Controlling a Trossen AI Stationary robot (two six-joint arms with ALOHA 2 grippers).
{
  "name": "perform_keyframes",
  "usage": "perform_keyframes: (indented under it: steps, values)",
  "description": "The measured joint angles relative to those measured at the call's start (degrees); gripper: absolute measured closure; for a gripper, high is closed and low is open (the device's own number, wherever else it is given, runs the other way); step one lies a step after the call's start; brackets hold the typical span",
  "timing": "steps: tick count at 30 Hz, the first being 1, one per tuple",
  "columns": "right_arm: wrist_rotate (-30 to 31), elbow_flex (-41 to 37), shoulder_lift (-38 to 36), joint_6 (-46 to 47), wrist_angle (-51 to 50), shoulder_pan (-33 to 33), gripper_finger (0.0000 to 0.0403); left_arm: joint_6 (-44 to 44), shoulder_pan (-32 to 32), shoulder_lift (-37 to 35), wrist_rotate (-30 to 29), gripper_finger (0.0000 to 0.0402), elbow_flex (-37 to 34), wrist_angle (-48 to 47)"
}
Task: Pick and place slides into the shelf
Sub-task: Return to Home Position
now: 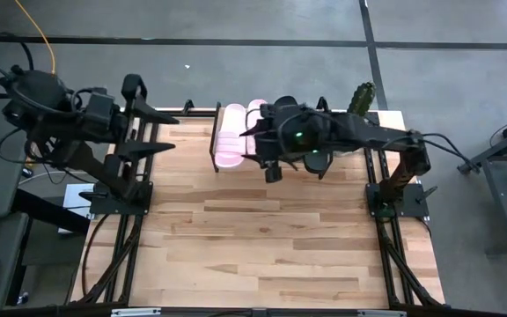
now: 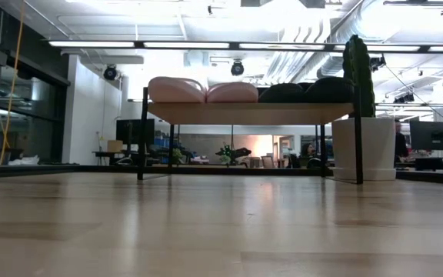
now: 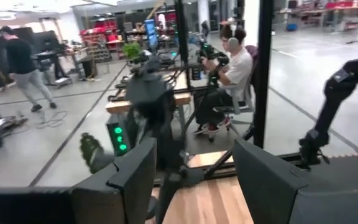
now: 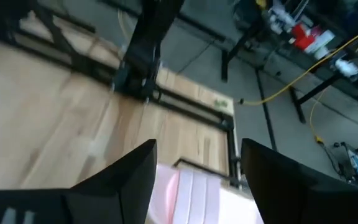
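Two pale pink slides [image 2: 177, 90] [image 2: 233, 92] and two black slides [image 2: 283, 93] [image 2: 329, 88] lie side by side on the plank top of the shelf [image 2: 252, 113] at the table's far edge. From above, the pink pair [image 1: 231, 134] shows at the shelf's left end. The black ones are mostly hidden under my right arm, with dark ends [image 1: 272, 171] showing. My right gripper [image 1: 255, 134] hangs open above the pink slides [image 4: 188, 193], touching nothing. My left gripper [image 1: 167, 132] is open, held high at the table's far left corner.
A potted cactus [image 2: 358, 65] in a white pot [image 2: 364, 146] stands just right of the shelf. The bare wooden tabletop [image 1: 262, 238] stretches from the shelf to the near edge. People work in the room beyond [image 3: 229, 68].
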Motion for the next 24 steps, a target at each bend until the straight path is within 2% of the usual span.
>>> perform_keyframes:
  steps: [4, 9, 13, 19, 21, 24]
  values:
    - [0.2, 7.6, 0.0, 2.0, -4.8, 1.4, 0.019, -0.2, 0.0, -0.9, -1.3, 0.0203, 0.0, 0.1]
    - [0.8, 16.6, 0.0, 3.4, -10.5, 4.0, 0.0245, -1.5, 0.0, -2.2, -1.4, 0.0231, 0.0, 0.1]
    - [1.7, 13.5, -4.1, 2.4, -7.7, 6.4, 0.0305, -1.5, 0.0, -2.9, -1.3, 0.028, 0.0, 0.2]
    - [1.9, 13.5, -7.8, 3.9, -9.1, 8.8, 0.0391, -1.5, 0.0, -3.0, -0.7, 0.0374, 0.0, 0.5]
    - [1.8, 13.5, -8.7, 4.4, -8.8, 9.6, 0.0398, -1.5, 0.0, -3.0, -0.7, 0.0394, 0.0, 0.6]
    - [1.8, 13.5, -10.4, 5.9, -8.3, 10.8, 0.0395, -1.6, 0.0, -3.0, -0.7, 0.0387, 0.0, 0.7]
